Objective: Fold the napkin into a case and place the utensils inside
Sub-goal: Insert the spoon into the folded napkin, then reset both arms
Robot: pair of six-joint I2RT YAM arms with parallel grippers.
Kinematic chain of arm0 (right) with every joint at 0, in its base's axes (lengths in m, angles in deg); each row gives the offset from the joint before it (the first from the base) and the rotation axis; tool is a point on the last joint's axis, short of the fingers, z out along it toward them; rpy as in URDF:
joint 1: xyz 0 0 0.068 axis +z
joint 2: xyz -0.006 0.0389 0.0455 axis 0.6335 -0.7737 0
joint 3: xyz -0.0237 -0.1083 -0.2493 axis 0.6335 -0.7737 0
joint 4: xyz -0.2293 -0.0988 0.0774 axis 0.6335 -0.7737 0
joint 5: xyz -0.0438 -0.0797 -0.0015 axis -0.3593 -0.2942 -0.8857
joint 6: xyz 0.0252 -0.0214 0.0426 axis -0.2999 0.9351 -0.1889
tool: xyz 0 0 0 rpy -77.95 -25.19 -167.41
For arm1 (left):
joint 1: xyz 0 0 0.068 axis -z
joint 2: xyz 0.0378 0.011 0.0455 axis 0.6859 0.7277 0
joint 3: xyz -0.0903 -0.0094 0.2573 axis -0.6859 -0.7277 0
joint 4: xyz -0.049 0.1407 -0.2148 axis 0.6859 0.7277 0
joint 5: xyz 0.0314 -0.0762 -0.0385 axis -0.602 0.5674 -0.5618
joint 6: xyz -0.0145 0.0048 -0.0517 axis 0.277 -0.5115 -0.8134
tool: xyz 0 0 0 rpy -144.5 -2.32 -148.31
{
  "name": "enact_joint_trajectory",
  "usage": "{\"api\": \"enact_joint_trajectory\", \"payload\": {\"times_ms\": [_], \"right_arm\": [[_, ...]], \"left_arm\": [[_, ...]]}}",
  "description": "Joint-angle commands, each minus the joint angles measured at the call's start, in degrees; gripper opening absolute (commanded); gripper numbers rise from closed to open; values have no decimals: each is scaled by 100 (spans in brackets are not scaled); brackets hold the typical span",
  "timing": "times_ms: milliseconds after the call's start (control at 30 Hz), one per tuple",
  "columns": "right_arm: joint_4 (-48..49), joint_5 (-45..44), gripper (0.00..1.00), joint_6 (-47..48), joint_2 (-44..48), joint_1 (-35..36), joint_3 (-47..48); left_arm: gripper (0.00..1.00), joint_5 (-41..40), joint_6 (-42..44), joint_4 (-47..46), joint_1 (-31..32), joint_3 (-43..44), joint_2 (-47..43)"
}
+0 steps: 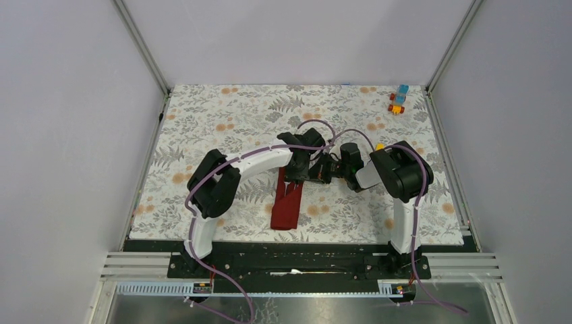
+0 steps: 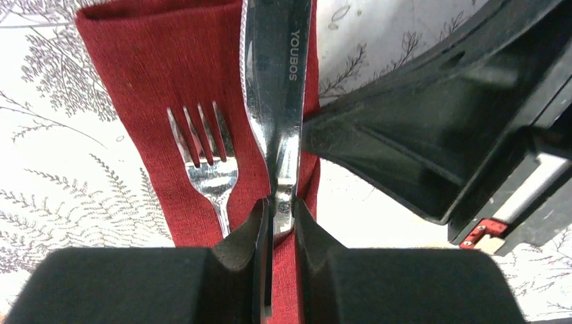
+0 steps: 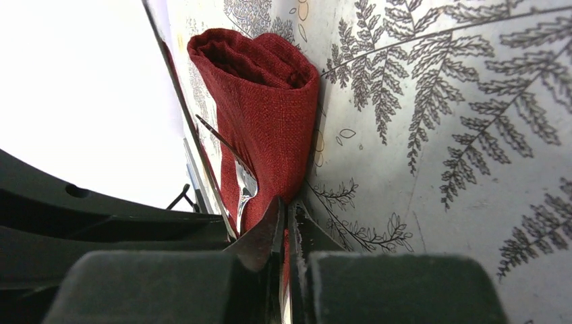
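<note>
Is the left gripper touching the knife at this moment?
Touching. The left wrist view shows the left gripper shut on the knife, with both fingers pressed against its metal and no gap.

A table [image 1: 202, 121] covered in a pale print of grey fern leaves and orange blossoms carries the dark red case [image 1: 287, 206], a long narrow fold of cloth. It runs from near to far, its near end close to the table's front edge and its far end hidden in the overhead view. Well beyond the case and off to its right, by the table's far corner, sits a small cluster of orange, blue and yellow toy blocks [image 1: 398, 101].
</note>
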Motion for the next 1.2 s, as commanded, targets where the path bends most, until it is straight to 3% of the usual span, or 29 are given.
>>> {"api": "enact_joint_trajectory", "payload": {"times_ms": [0, 933, 1167], "right_arm": [[298, -30, 0, 18, -13, 59, 36], [153, -128, 0, 130, 39, 115, 52], [93, -136, 0, 178, 53, 138, 73]], "left_arm": [[0, 68, -171, 22, 78, -171, -449], [0, 499, -341, 40, 220, -926, -659], [27, 285, -330, 207, 219, -636, -646]]}}
